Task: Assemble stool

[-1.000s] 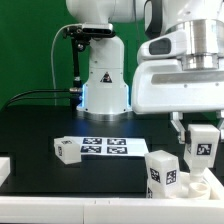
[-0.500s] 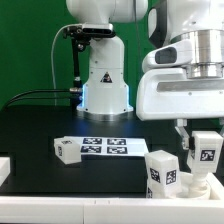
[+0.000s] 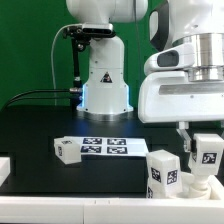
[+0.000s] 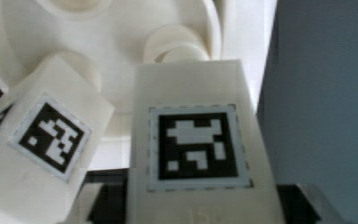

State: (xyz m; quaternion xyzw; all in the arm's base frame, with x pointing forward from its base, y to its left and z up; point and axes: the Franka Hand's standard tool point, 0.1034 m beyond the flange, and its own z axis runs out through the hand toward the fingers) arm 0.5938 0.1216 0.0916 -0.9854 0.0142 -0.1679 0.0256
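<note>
My gripper (image 3: 205, 142) is shut on a white stool leg (image 3: 208, 153) with a black-and-white tag, held upright at the exterior view's right, its end at a socket of the round white seat (image 3: 198, 186). A second leg (image 3: 161, 170) stands upright on the seat beside it. A third leg (image 3: 67, 150) lies on the black table by the marker board. In the wrist view the held leg (image 4: 197, 140) fills the middle between my dark fingers (image 4: 115, 200). The other leg (image 4: 51, 125) stands close beside it, with the seat (image 4: 105, 40) behind them.
The marker board (image 3: 108, 147) lies flat in the middle of the black table. The robot's white base (image 3: 104, 80) stands behind it with a black cable. A white part (image 3: 4, 168) shows at the exterior view's far left edge. A white ledge (image 3: 80, 210) runs along the front.
My gripper has moved down and a little toward the exterior view's right with the leg in it, closer to the seat. The second leg has shifted slightly to the right.
</note>
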